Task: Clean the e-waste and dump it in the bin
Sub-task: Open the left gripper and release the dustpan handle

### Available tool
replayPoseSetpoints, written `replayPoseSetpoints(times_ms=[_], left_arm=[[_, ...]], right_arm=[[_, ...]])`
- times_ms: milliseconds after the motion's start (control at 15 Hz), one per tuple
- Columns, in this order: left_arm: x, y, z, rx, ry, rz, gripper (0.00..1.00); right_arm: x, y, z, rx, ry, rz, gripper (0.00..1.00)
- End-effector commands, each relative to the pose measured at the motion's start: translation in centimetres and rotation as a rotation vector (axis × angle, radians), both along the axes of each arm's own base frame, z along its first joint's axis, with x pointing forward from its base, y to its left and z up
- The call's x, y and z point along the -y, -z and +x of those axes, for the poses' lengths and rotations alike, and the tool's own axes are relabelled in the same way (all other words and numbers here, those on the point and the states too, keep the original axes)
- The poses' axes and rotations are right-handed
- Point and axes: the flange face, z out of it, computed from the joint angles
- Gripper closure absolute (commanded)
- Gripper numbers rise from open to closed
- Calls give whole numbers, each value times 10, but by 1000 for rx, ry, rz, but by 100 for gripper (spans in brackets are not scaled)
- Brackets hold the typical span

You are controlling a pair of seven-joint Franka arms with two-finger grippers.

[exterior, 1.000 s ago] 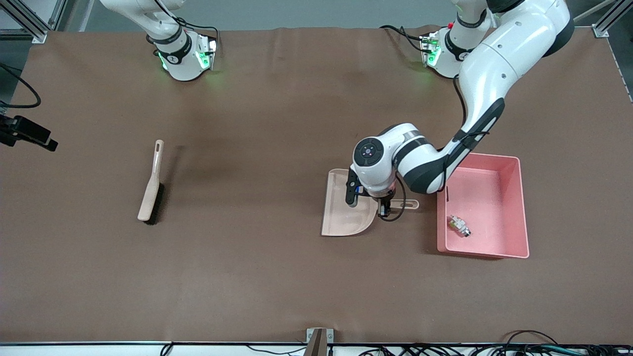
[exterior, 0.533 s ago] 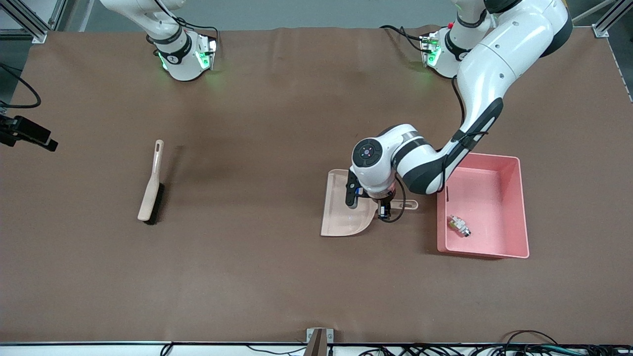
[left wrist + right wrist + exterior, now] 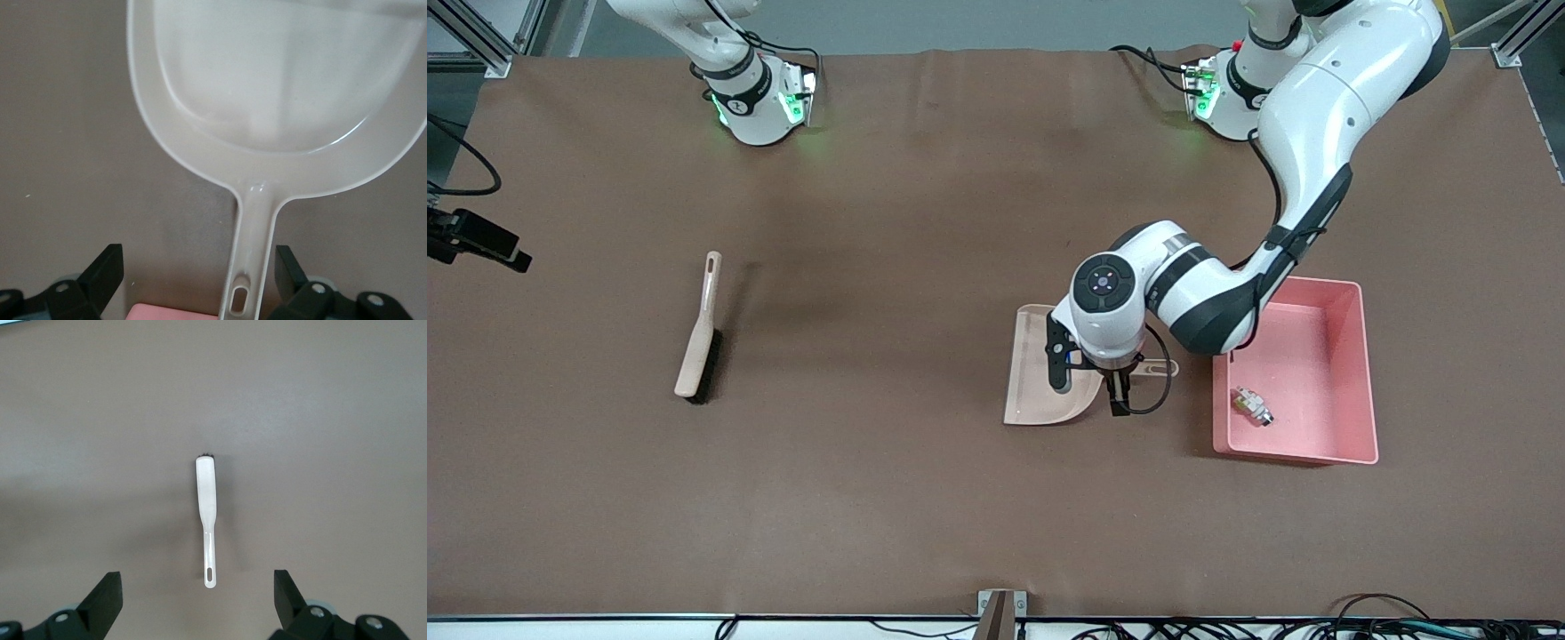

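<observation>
While e-waste [image 3: 1252, 405] lies in bin [image 3: 1352, 373], dustpan [image 3: 1040, 391] sits bare beside it; left gripper [image 3: 200, 293] spread wide, holding nothing, over dustpan handle; right gripper [image 3: 197, 610] spread wide, holding nothing, above brush [image 3: 208, 513].

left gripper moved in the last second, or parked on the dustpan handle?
Yes. The left gripper has opened and lifted off the dustpan handle, its wrist shifting slightly toward the bin. Dustpan stays flat on the table.

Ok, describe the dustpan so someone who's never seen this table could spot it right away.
Find the pink bin toward the left arm's end of the table. Beside it, under the open left gripper, lies the dustpan: beige, flat, with a short handle, unlike the slim brush lying toward the right arm's end.
</observation>
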Motion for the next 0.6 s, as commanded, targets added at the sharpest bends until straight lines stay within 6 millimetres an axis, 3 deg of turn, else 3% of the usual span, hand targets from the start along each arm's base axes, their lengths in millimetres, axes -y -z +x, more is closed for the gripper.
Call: replayPoseSetpoints(times_ms=[0,267,400,533], left_arm=[[-38,-34,22,13,-112,-25,0],[-77,-69,29,-2,-199,5,0],[-89,-98,25,4,-277,21,0],[-114,-142,24,36,-425,-14,0]], right_arm=[[3,-1,-1,-5,14,-8,0],[3,-1,-1,-5,14,-8,0],[3,-1,-1,-5,14,-8,0],[3,-1,-1,-5,14,-8,0]])
